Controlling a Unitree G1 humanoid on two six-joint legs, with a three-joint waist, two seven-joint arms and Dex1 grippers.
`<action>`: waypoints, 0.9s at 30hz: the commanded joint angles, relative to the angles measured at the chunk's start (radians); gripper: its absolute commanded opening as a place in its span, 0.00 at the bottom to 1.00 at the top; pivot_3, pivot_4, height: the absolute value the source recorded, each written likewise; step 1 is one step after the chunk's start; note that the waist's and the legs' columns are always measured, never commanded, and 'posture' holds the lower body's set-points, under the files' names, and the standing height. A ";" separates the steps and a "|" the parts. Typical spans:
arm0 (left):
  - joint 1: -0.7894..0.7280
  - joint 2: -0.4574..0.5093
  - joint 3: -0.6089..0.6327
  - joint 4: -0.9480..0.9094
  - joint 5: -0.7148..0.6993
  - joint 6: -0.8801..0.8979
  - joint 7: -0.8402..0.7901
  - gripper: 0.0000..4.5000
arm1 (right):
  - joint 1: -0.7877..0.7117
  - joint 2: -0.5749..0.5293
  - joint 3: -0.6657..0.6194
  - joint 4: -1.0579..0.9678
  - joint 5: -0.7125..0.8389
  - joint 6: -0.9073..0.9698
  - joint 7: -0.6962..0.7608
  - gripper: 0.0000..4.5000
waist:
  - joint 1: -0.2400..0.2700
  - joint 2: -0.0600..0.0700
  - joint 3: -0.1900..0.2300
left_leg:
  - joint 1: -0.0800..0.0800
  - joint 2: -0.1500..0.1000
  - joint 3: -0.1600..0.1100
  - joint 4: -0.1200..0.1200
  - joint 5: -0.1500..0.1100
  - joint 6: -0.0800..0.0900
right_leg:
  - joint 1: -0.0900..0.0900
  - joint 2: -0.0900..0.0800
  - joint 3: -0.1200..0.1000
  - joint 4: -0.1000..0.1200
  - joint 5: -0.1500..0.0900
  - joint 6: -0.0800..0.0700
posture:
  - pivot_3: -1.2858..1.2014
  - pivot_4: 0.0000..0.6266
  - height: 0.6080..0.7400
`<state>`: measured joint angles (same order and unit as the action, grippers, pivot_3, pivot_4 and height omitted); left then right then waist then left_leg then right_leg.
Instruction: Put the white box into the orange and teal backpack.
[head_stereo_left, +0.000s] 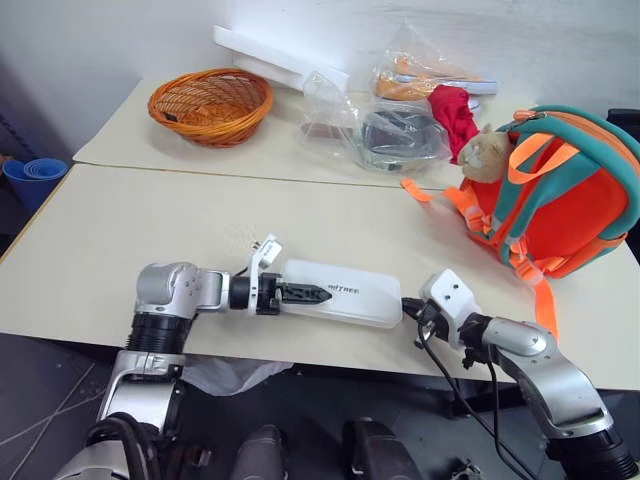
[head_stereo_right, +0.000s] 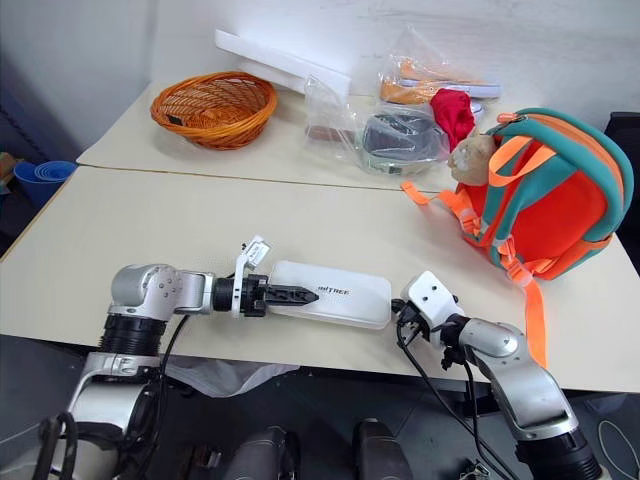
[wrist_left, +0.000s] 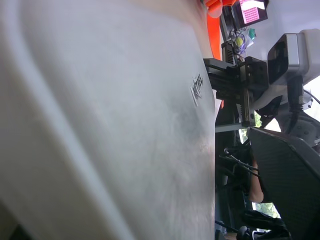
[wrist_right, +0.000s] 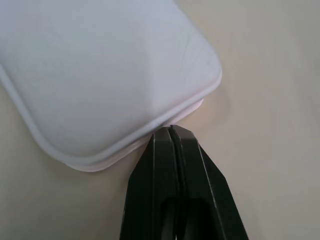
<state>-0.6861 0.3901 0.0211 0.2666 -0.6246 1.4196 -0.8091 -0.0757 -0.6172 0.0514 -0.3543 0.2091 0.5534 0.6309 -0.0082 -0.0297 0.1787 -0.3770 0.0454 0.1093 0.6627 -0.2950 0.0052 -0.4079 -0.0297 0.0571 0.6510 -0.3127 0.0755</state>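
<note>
White box lies flat near the front edge of the surface, left fingers spread over one end, right fingers closed against its other end, orange and teal backpack waiting well apart.

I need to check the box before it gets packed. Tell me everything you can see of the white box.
The white box is a flat, smooth, plastic-looking case with rounded corners, a raised rim and small dark lettering on its lid. It lies flat near the front edge of the table, apart from the backpack. The left hand reaches over one end, a black finger lying on the lid. The right hand, shut, meets the rim near the middle of the opposite end.
</note>
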 joint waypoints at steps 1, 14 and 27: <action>0.007 0.008 -0.008 0.003 -0.018 0.033 -0.002 0.66 | 0.033 0.002 -0.169 -0.056 0.091 0.032 -0.011 0.00 | 0.000 0.000 0.000 | 0.000 0.000 0.000 0.000 0.000 0.000 | 0.000 0.000 0.000 0.000 0.000 0.000 | 0.52 0.24 1.00; 0.017 0.089 0.069 -0.061 -0.087 0.017 -0.017 0.30 | -0.182 -0.049 -0.572 0.140 0.309 0.140 -0.109 0.84 | -0.043 -0.001 0.001 | 0.001 0.002 0.000 -0.002 0.000 -0.002 | -0.001 0.002 0.000 0.001 -0.001 -0.001 | 0.52 0.24 1.00; -0.107 0.124 0.259 -0.029 -0.201 -0.041 -0.085 0.30 | -0.603 0.097 -0.408 0.571 0.237 0.010 -0.205 1.00 | -0.048 0.001 0.004 | -0.002 0.002 0.002 -0.010 0.007 -0.011 | -0.008 0.002 0.002 0.000 -0.002 -0.002 | 0.52 0.24 1.00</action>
<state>-0.7546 0.4970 0.2200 0.2511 -0.7805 1.4171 -0.8672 -0.6476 -0.5116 -0.3521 0.1867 0.4667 0.6216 0.4328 -0.0560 -0.0285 0.1831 -0.3799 0.0470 0.1116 0.6529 -0.2883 -0.0062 -0.4164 -0.0275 0.0590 0.6506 -0.3142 0.0733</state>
